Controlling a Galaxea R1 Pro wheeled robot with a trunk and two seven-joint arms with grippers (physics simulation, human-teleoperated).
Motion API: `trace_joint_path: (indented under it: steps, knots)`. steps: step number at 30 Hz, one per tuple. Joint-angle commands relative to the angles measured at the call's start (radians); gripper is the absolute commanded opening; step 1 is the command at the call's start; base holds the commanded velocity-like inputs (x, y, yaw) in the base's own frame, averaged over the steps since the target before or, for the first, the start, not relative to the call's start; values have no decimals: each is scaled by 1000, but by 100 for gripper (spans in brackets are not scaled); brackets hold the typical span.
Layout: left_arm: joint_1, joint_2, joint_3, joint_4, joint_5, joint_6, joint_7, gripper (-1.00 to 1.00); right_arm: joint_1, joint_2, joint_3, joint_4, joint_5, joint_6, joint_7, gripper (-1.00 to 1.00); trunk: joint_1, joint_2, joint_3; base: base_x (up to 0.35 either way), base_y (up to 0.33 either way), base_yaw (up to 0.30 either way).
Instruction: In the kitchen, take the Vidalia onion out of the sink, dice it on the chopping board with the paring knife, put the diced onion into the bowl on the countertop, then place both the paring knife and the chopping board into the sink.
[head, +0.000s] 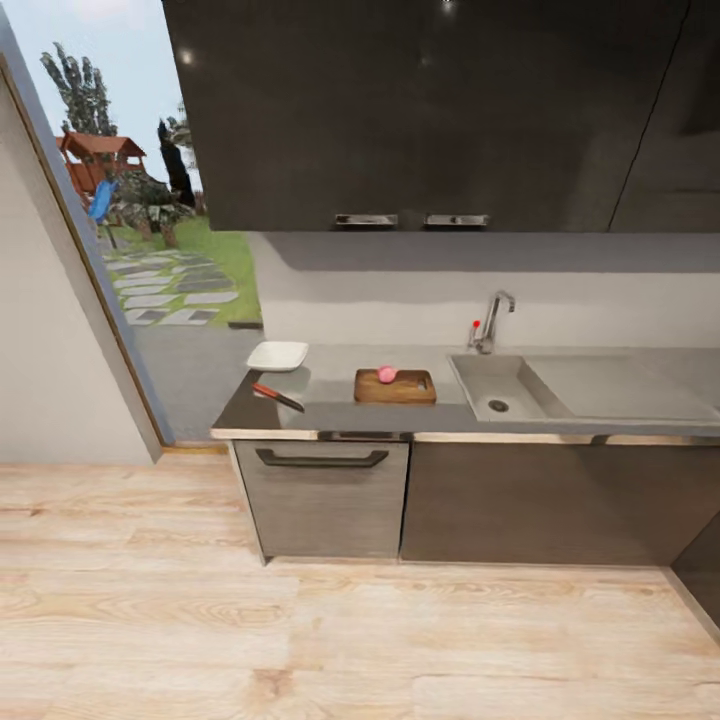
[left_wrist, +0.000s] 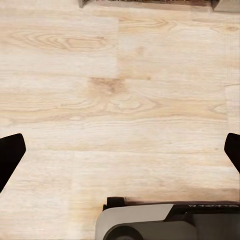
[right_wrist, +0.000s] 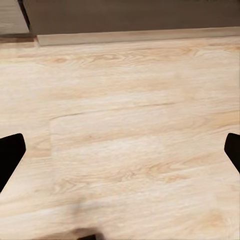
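Note:
In the head view the pinkish-red Vidalia onion (head: 387, 374) rests on the back edge of the brown chopping board (head: 395, 387), which lies on the grey countertop (head: 330, 400). The paring knife (head: 277, 396) lies left of the board near the counter's front edge, and the white bowl (head: 277, 355) stands behind it. The steel sink (head: 500, 388) with its faucet (head: 493, 320) is right of the board. My left gripper (left_wrist: 120, 150) and right gripper (right_wrist: 120, 150) both hang open over wooden floor, far from the counter, with nothing between their dark fingertips (left_wrist: 10, 152).
Dark wall cabinets (head: 430, 110) hang above the counter. A drawer front with a handle (head: 322, 458) sits below the board. A glass door (head: 150, 230) to a garden is at the left. Light wooden floor (head: 300, 630) lies between me and the cabinets.

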Motion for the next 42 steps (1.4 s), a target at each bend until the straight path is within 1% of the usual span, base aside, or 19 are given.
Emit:
trace_joint_path:
  steps: [1,19,42]
  knots:
    - [0,1,-6,0,11,-2,-2,100,0,-2,9,-2,-8,-2,-8,100,1,-2,0,0,301,0]
    - [0,0,-6,4,11,-2,-2,100,0,-2,9,-2,-8,-2,-8,100,1,-2,26,0,304,0]
    - [0,0,-6,8,11,-2,-2,100,0,-2,9,-2,-8,-2,-8,100,1,-2,27,6,307,0]
